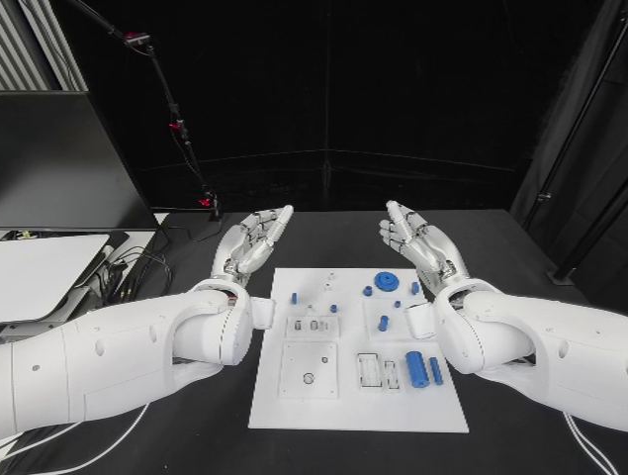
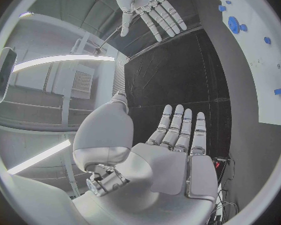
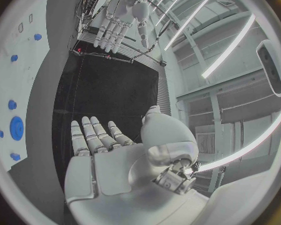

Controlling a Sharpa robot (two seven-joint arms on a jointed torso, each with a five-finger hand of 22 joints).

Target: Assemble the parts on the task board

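Left hand (image 1: 252, 242) empty, fingers straight; right hand (image 1: 419, 240) likewise

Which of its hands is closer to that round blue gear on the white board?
The right hand. It hovers open just beyond the blue gear, slightly to its right; the left hand is open past the task board's far left corner.
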